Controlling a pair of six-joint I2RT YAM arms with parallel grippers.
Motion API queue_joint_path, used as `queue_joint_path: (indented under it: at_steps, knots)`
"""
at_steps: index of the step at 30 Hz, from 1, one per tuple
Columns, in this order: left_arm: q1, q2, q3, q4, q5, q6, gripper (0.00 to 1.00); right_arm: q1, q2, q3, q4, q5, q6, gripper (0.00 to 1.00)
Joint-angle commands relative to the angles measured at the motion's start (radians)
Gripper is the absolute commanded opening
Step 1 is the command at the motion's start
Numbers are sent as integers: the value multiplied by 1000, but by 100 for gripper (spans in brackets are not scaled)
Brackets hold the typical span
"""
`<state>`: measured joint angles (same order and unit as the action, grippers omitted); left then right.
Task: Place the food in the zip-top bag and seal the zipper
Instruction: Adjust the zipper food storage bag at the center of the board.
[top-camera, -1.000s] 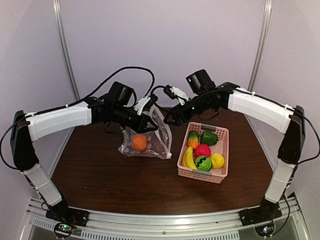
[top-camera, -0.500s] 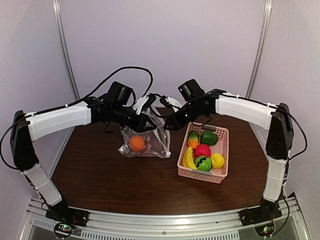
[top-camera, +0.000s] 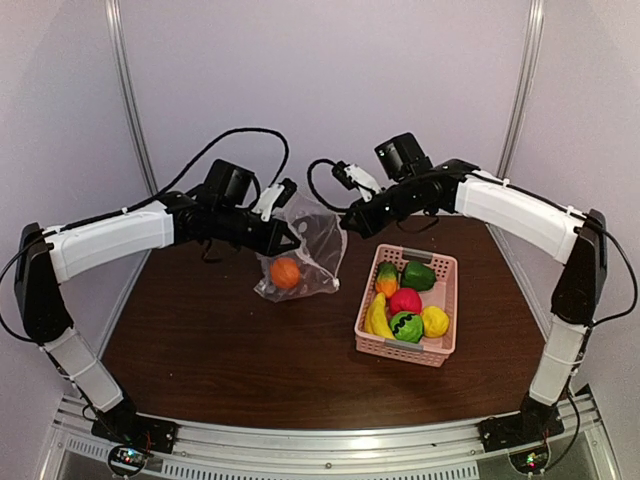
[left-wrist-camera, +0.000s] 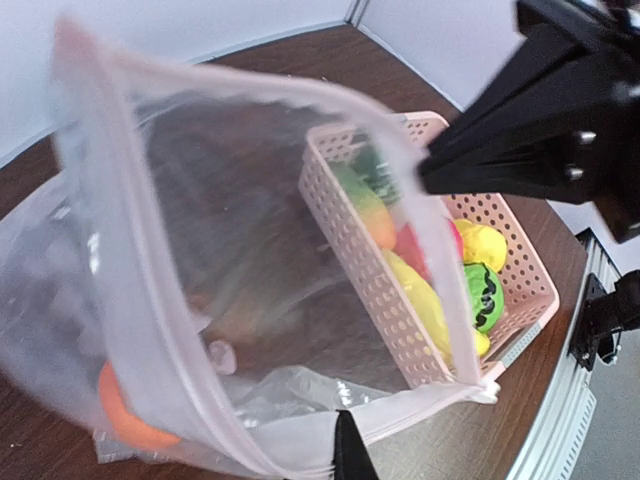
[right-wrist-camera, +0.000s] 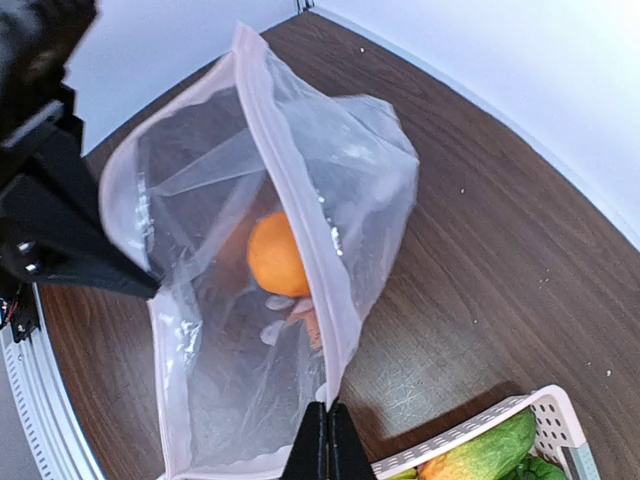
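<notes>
The clear zip-top bag (top-camera: 312, 250) hangs above the table, held up between both arms with its mouth wide open. My left gripper (top-camera: 290, 243) (left-wrist-camera: 345, 445) is shut on the near mouth edge. My right gripper (top-camera: 346, 222) (right-wrist-camera: 326, 435) is shut on the opposite edge, on the pale zipper strip (right-wrist-camera: 290, 190). The white slider (left-wrist-camera: 487, 392) sits at one end of the mouth. An orange (top-camera: 285, 272) (right-wrist-camera: 278, 253) lies inside the bag. Of the food, the banana (top-camera: 378, 318), apple (top-camera: 405, 300), lemon (top-camera: 434, 320), green pepper (top-camera: 418, 274) and striped ball (top-camera: 406, 326) lie in the basket.
The pink slatted basket (top-camera: 447, 300) (left-wrist-camera: 400, 310) stands on the brown table just right of the bag, under the right arm. White walls and metal posts close off the back and sides. A metal rail runs along the near edge.
My right gripper has come onto the bag's mouth edge and shut on it. Both arms have spread the bag's mouth.
</notes>
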<state>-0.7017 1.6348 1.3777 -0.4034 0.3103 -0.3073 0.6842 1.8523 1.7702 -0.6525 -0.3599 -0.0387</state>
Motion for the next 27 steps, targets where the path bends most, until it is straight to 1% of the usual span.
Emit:
queue_joint_path:
  at_steps: [1, 4, 8, 12, 15, 18, 21, 23, 25, 26, 27]
  knots:
    - [62, -46, -46, 97, 20, -61, 0, -4, -20, 60, -48, 35, -14, 0]
    - [67, -46, -49, 93, 8, -38, 0, -3, -43, 32, 14, 40, 5, 0]
    - [67, -47, -48, 114, 70, -25, 0, -3, 22, 71, -23, 1, 21, 0]
    - [68, -61, -37, 104, 73, 6, 0, -3, 46, 64, 2, -17, 28, 0]
    - [73, -90, -4, 62, 51, 53, 0, -4, 76, 112, 0, -20, 28, 0]
    - [84, -110, 24, 21, 41, 93, 0, -3, 118, 201, -21, -40, 28, 0]
    - [104, -123, 16, 29, 42, 80, 0, -4, 161, 276, -43, -47, 28, 0]
    - [115, -119, 3, 42, 44, 59, 0, -3, 177, 296, -53, -52, 27, 0]
    - [117, -99, -3, 45, 49, 45, 0, -3, 178, 283, -54, -60, 23, 3]
    - [117, -86, -2, 44, 61, 35, 0, -3, 175, 274, -53, -71, 20, 8]
    - [116, -72, -1, 44, 78, 24, 0, -4, 171, 267, -56, -81, 14, 15]
